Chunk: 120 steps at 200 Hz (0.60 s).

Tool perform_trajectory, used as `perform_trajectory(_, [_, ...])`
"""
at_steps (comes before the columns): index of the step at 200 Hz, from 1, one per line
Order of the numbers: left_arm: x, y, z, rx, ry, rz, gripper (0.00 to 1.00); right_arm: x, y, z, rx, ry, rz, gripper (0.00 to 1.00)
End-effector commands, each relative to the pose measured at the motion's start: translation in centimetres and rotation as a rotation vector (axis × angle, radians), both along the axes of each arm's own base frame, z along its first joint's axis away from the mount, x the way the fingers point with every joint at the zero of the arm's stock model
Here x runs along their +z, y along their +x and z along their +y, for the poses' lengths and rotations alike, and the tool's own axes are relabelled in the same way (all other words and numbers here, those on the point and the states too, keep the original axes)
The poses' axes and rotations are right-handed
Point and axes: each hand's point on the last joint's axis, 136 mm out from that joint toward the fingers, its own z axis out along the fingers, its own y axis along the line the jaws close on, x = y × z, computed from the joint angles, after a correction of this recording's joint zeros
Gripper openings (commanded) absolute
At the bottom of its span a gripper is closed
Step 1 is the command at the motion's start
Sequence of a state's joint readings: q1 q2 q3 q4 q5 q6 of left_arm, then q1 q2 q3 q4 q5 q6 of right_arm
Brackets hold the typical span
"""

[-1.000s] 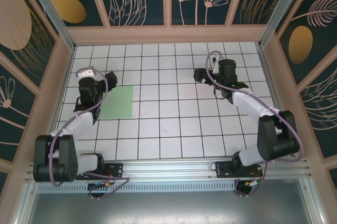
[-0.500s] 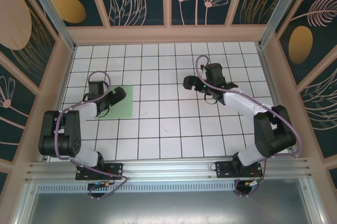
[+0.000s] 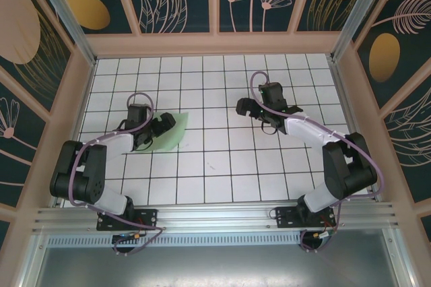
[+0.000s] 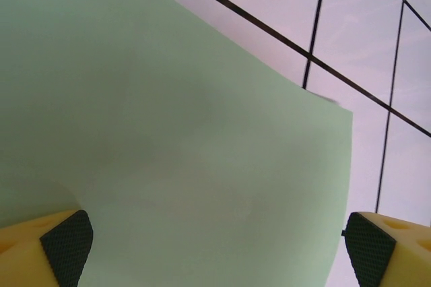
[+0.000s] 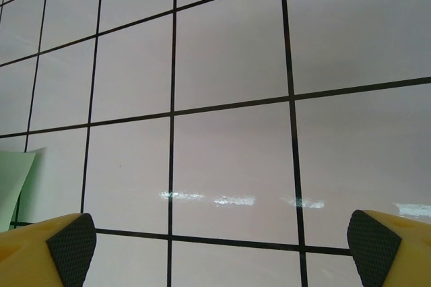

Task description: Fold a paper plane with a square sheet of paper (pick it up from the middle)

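From above, the square sheet of paper [image 3: 174, 136] lies on the bench [image 3: 215, 166], right under the left gripper [image 3: 165, 125] and sticking out past its tips. This gripper is wide open and low over the sheet. I cannot tell from here if it touches the paper. The right gripper [image 3: 244, 106] is open too, with nothing in it. The sheet is well apart from it, off past its tips toward the other arm. The paper is one plain green piece. I see no fold and no crease, so there is no plane yet.

From the left wrist, the square sheet of paper [image 4: 168, 132] spreads out in front of the left gripper [image 4: 212, 250] and between its two pads [image 4: 64, 246]. The pads stand far apart and pinch nothing. The sheet looks smooth, maybe a bit bent up at one side. The white bench [image 4: 377, 51] shows beyond the far edge.

From the right wrist, the right gripper [image 5: 215, 253] is open over bare bench [image 5: 229, 65]. A small bit of the square sheet of paper [image 5: 13, 179] peeks in far off to one side of it.

I think the job is just at its start. The paper has to be picked up from the middle, and all the folds are left to do
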<state>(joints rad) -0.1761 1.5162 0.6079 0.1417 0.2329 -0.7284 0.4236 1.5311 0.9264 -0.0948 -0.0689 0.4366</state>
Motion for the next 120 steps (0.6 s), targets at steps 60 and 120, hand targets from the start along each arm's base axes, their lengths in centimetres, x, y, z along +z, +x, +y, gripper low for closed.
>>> perform_trajectory(60, [2.6, -0.7, -5.8, -0.02, -0.247, -0.009, 0.99, -0.9, -1.8, 1.4, 0.03, 0.099, 0.064, 0.99])
perform_trajectory(120, [1.6, -0.8, -5.7, 0.019, -0.117, 0.012, 0.99, -0.6, -2.4, 0.4, -0.021, 0.087, 0.079, 0.99])
